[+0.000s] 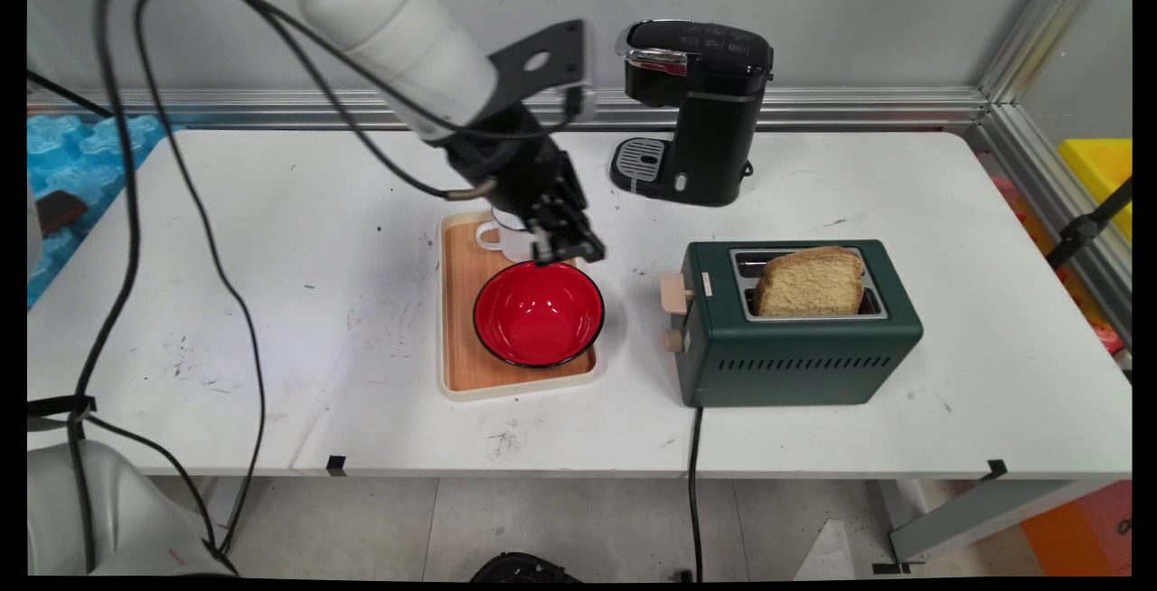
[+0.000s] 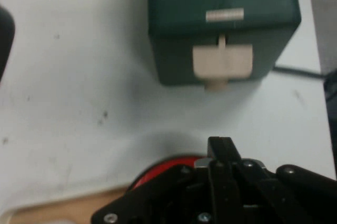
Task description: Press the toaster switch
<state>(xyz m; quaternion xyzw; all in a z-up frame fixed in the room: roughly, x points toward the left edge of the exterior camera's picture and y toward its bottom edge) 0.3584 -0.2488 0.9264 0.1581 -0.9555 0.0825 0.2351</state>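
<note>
Black two-finger gripper hangs low over the far rim of a glossy red round bowl; its fingers look pressed together with nothing between them. Bowl sits on a shallow wooden tray with a cream rim. White mug stands at the tray's far end, partly hidden behind the gripper. Right of the tray: dark green two-slot toaster with a beige lever, brown bread slice upright in its slot. Behind, near the wall, black pod coffee machine.
</note>
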